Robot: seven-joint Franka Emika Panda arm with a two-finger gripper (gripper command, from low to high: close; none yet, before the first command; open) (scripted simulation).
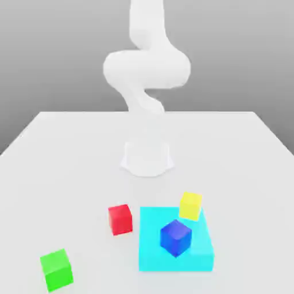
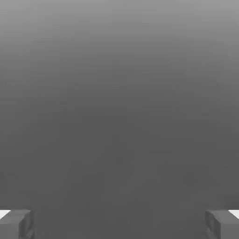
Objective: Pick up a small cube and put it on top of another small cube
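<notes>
The small red cube (image 1: 120, 219) sits on the white table, just off the cyan slab's side toward the exterior view's left. A green cube (image 1: 57, 270) lies nearer the front at the exterior view's left. A yellow cube (image 1: 190, 205) stands at the slab's far edge. The white arm (image 1: 146, 69) rises out of the top of the exterior view, so its hand is not seen there. In the hand view my gripper (image 2: 119, 225) is open, its grey fingertips (image 2: 16, 224) far apart with nothing between them; only grey background shows, no cube.
A flat cyan slab (image 1: 150, 252) lies at the front toward the exterior view's right, with a blue cube (image 1: 175, 238) on top of it. The arm's round base (image 1: 147, 158) stands mid-table behind the cubes. The white table (image 1: 69, 166) spreads around them.
</notes>
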